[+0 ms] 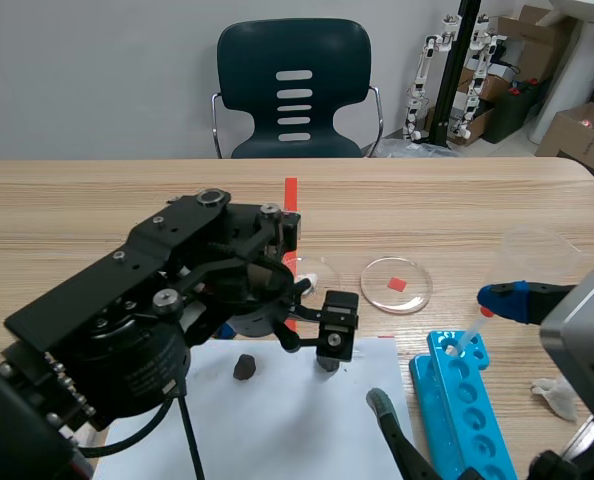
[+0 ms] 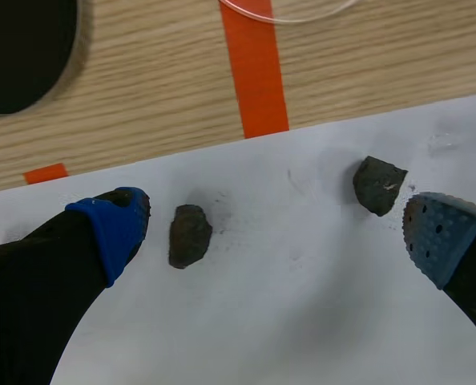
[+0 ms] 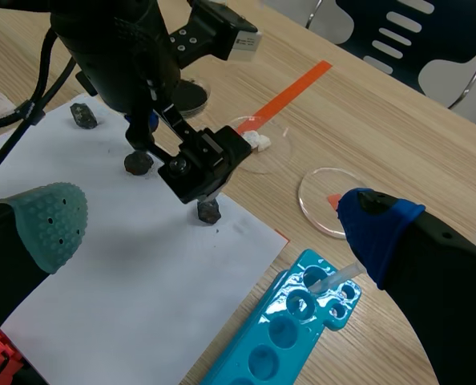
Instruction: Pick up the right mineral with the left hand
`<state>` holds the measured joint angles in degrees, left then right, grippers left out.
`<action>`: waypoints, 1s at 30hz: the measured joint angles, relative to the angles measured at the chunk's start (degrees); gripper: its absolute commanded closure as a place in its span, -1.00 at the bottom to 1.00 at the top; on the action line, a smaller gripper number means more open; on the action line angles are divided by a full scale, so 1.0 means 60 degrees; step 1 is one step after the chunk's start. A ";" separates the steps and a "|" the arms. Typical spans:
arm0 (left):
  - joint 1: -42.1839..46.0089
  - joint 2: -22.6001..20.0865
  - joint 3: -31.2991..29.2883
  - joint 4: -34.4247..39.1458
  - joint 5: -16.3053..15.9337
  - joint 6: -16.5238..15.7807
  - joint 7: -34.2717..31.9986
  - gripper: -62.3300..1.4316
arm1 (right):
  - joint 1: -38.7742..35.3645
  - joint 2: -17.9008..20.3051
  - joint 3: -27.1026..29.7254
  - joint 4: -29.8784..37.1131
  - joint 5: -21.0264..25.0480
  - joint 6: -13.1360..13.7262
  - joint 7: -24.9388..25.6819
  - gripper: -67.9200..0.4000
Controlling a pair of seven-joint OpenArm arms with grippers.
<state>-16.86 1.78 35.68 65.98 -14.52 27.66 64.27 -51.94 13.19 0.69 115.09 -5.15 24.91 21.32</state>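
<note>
Nearest, at the lower right of the scene view, the right gripper (image 3: 212, 231) hangs released. Its grey-green pad and blue pad are spread wide with nothing between them. Under it a bright blue tube rack (image 1: 463, 400) lies on the worktop (image 1: 97, 210), its near end running off the bottom of the frame. A thin clear tube (image 3: 344, 276) leans out of a hole at its far end, close to the blue pad. A crumpled white tissue (image 1: 552, 395) lies to the right of the rack.

Left of the rack, a white sheet of paper (image 1: 277, 425) fills the lower middle of the scene view, with three dark, rough minerals on it. The right mineral (image 2: 378, 185) sits near the sheet's far right corner, between the fingers of the left gripper (image 2: 274, 233). It is just beside the grey-blue pad (image 2: 438, 237); whether pad and stone touch cannot be told. The middle mineral (image 2: 190, 235) lies just inside the other, bright blue pad (image 2: 116, 228). The left gripper is released, spread over both stones and grasping neither. The third mineral (image 3: 83, 115) lies apart from these two.

Past the sheet's far edge, an orange-red tape line (image 2: 254, 64) runs away across the wood. A clear petri dish (image 1: 322, 270) holding a small white lump sits on that line. A second clear dish (image 1: 382, 290) sits right of centre over a red square mark. A dark round dish (image 3: 186, 96) lies beside the left arm. At the top centre of the scene view a dark chair (image 1: 294, 90) stands behind the worktop.
</note>
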 measured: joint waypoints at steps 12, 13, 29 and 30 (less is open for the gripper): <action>-0.0277 0.0510 0.0710 -0.1257 0.0270 -0.0062 -0.0594 -1.00 | 0.0000 0.0000 0.0000 0.0000 0.0000 0.0000 0.0000 -1.00; -0.0280 0.0546 0.0769 -0.1319 0.0328 -0.0091 -0.0699 -1.00 | 0.0000 0.0000 0.0000 0.0000 0.0000 0.0000 0.0000 -1.00; -0.0565 0.0790 0.1577 -0.1523 0.0346 -0.0324 -0.0969 -1.00 | 0.0000 0.0000 0.0000 0.0000 0.0000 0.0000 0.0000 -1.00; -0.0641 0.0798 0.1577 -0.1676 0.0339 -0.0324 -0.0962 -1.00 | 0.0000 0.0000 0.0000 0.0000 0.0000 0.0000 0.0000 -1.00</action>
<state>-20.71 6.57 45.15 55.92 -12.49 25.71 58.50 -51.94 13.19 0.69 115.09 -5.15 24.91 21.32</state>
